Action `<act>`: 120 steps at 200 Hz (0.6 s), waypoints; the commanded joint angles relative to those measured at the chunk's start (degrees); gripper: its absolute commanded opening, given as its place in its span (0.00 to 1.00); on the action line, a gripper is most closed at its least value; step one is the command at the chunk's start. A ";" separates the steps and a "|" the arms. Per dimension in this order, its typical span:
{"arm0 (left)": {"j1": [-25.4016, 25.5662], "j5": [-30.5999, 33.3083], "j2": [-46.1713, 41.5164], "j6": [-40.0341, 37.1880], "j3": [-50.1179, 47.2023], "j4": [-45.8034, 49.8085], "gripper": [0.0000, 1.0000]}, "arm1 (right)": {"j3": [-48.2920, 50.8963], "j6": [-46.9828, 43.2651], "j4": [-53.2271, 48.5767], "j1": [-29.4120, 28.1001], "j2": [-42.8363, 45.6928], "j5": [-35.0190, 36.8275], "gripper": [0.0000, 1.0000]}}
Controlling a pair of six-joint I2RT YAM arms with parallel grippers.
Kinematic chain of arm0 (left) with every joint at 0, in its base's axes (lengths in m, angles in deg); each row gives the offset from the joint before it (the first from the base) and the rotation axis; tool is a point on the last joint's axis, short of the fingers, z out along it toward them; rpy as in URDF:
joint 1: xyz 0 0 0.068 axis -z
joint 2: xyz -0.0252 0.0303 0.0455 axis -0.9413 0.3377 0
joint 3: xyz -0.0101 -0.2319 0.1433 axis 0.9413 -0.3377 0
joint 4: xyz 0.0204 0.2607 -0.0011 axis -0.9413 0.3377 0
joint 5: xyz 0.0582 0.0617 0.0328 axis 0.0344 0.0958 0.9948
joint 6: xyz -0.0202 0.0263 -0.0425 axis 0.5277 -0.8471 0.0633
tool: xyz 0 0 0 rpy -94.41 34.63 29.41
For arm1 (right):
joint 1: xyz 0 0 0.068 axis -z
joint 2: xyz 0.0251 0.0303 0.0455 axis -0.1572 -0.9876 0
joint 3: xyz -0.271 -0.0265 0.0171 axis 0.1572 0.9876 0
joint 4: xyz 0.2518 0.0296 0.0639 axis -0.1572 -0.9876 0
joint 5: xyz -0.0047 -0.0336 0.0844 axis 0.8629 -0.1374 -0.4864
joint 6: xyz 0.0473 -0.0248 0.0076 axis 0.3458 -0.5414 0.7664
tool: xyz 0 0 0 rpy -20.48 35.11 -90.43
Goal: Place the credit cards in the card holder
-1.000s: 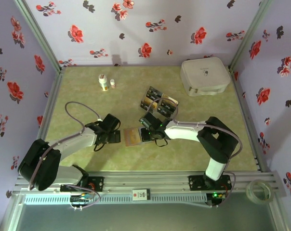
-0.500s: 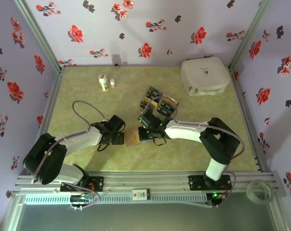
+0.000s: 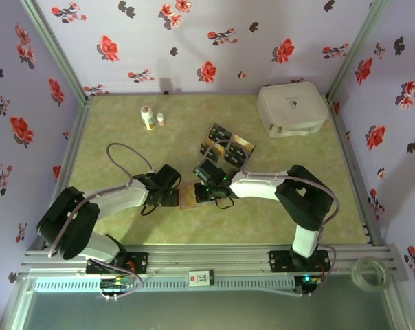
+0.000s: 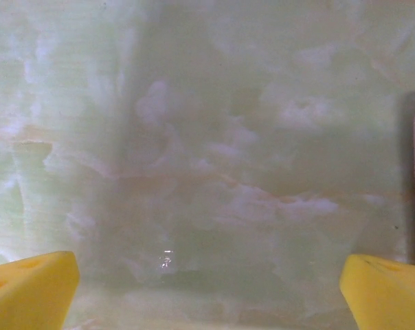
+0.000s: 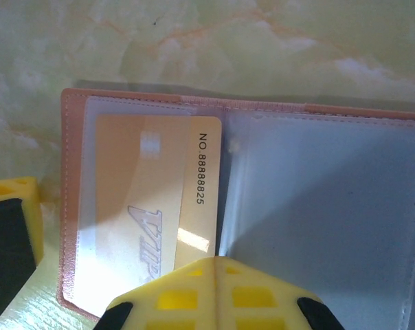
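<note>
Top external view: both of my arms reach in from the near edge with bent elbows, and their wrists meet at the middle of the green marbled table (image 3: 125,148). The left gripper (image 3: 167,197) sits just left of the card holder (image 3: 188,196). The right gripper (image 3: 206,192) is low over the holder's right side.

On the left wrist camera, the two yellow fingertips (image 4: 29,289) stand wide apart at the bottom corners. Only bare table lies between them, and the holder's reddish edge is at the far right.

On the right wrist camera, the holder lies open and flat, with a reddish-brown border and clear sleeves over a grey-blue lining. A gold card (image 5: 152,206) printed "VIP" and a number sits in the left sleeve, and its right strip pokes out toward the fold. The right sleeve looks empty. My right gripper's yellow fingers are closed together over the card's near edge. I cannot tell whether they touch it.

The loose credit cards (image 3: 225,148), black and gold, lie in a cluster just beyond the right gripper. A white rounded case (image 3: 293,108) sits in the far right corner, and two small bottles (image 3: 152,118) stand at the far left.
</note>
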 commanded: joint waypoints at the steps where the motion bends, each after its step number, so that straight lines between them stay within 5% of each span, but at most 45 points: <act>1: 0.57 -0.07 2.33 0.87 0.47 -1.36 1.00 | -1.65 0.49 0.82 -0.80 -1.54 -0.81 0.04; 120: 1.02 -0.13 2.33 1.16 -0.38 -1.85 1.00 | -5.59 0.87 0.42 -2.15 -4.54 -2.34 0.04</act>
